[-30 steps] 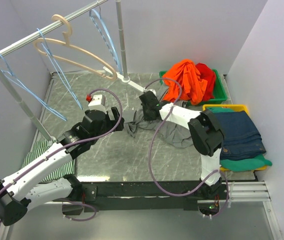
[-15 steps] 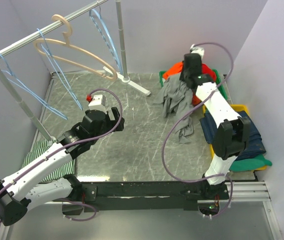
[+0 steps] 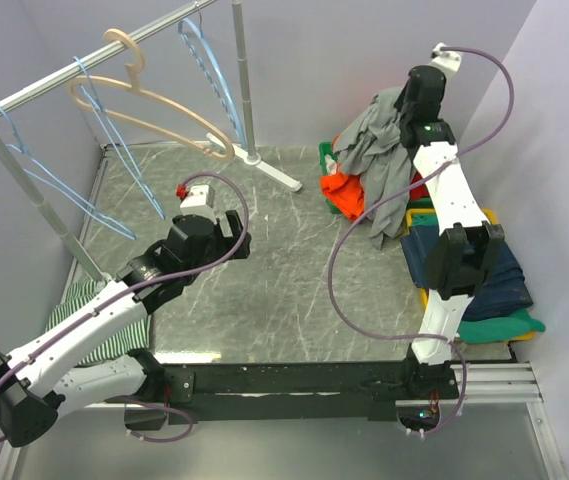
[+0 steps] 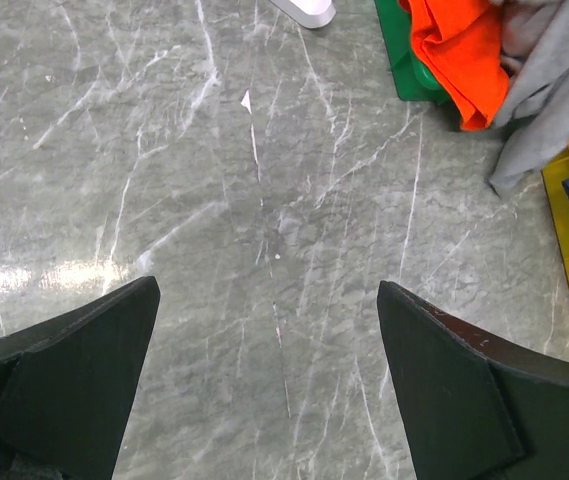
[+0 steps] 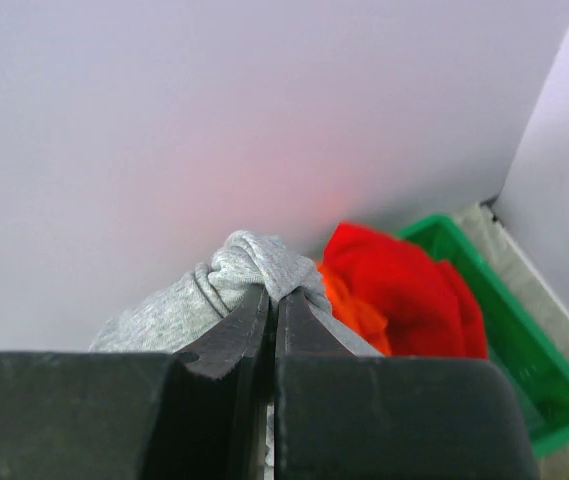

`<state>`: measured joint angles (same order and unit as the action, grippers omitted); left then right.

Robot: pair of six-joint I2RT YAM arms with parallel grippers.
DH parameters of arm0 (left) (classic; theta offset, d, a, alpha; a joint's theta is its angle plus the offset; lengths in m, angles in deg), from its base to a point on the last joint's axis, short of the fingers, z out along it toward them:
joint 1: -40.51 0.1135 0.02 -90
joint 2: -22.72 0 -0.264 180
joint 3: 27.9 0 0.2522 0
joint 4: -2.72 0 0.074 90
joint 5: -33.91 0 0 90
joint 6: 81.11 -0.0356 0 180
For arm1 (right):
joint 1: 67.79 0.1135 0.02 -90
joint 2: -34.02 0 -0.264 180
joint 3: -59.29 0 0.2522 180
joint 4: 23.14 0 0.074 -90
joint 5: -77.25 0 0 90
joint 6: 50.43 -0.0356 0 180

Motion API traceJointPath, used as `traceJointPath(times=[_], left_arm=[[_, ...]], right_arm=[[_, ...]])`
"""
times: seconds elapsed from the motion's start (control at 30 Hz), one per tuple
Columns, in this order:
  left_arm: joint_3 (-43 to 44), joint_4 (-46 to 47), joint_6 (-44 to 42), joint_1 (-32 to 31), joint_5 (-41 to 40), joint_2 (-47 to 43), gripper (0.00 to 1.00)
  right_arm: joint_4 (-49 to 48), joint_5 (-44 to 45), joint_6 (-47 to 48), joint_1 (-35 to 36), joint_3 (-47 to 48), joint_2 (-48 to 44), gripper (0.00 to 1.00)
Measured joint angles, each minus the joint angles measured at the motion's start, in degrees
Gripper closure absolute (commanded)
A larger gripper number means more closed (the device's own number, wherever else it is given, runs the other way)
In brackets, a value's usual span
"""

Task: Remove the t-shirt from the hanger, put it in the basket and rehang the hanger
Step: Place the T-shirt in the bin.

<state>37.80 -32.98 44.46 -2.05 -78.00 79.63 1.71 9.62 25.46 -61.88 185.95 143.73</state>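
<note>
A grey t-shirt (image 3: 379,160) hangs bunched from my right gripper (image 3: 411,100), which is raised high at the back right, above the green bin (image 3: 440,176). In the right wrist view the jaws of that gripper (image 5: 274,292) are pressed together on a fold of the grey t-shirt (image 5: 232,268). The beige hanger (image 3: 154,115) hangs bare on the rail at the back left. My left gripper (image 3: 226,235) is open over the marble table, and the left wrist view shows only bare table between its fingertips (image 4: 267,290). The shirt's tail (image 4: 554,90) shows there at the upper right.
Orange and red clothes (image 3: 349,193) lie in the green bin. A yellow tray (image 3: 432,214) with folded jeans (image 3: 484,265) sits at the right. Blue wire hangers (image 3: 104,120) hang on the rail, whose foot (image 3: 286,179) rests on the table. A striped cloth (image 3: 89,310) lies at the left.
My right arm has swung up and back from the table's middle to above the green bin, lifting the grey t-shirt off the table. The left arm has barely moved.
</note>
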Motion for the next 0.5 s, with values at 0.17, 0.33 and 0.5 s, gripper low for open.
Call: traceJointPath(times=[0.17,0.33,0.5], left_arm=[[0.7,-0.3,0.0,0.0,0.0,1.1,0.04],[1.1,-0.3,-0.4,0.0,-0.3,2.0,0.04],[1.6,-0.3,-0.4,0.0,-0.5,2.4,0.04]], right_arm=[[-1.7,-1.5,-1.3,-3.1,4.5,3.0,1.00],[-5.1,-4.1,-2.1,-4.8,9.2,4.9,1.00],[-9.6,-6.7,-2.7,-5.2,12.1,4.9,1.00]])
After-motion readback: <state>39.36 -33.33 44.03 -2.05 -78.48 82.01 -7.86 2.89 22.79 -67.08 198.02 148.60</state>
